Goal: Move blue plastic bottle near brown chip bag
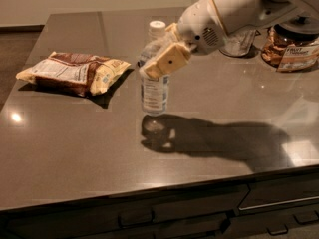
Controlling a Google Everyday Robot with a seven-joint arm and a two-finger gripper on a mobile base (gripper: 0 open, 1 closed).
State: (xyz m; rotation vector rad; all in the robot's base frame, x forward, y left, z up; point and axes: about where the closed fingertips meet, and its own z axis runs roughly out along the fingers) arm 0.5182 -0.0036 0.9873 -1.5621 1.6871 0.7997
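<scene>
The blue plastic bottle (154,91) is clear with a white cap and a pale label. It hangs upright a little above the dark counter (75,148), with its shadow below it. My gripper (158,54) is shut on the bottle's upper part, one cream finger (168,59) across its front. The brown chip bag (75,72) lies flat on the counter to the left of the bottle, a short gap away.
A clear jar with a brown label (290,49) stands at the back right, with another clear item (238,43) beside it behind my arm. The counter's front edge runs along the bottom, with drawers below.
</scene>
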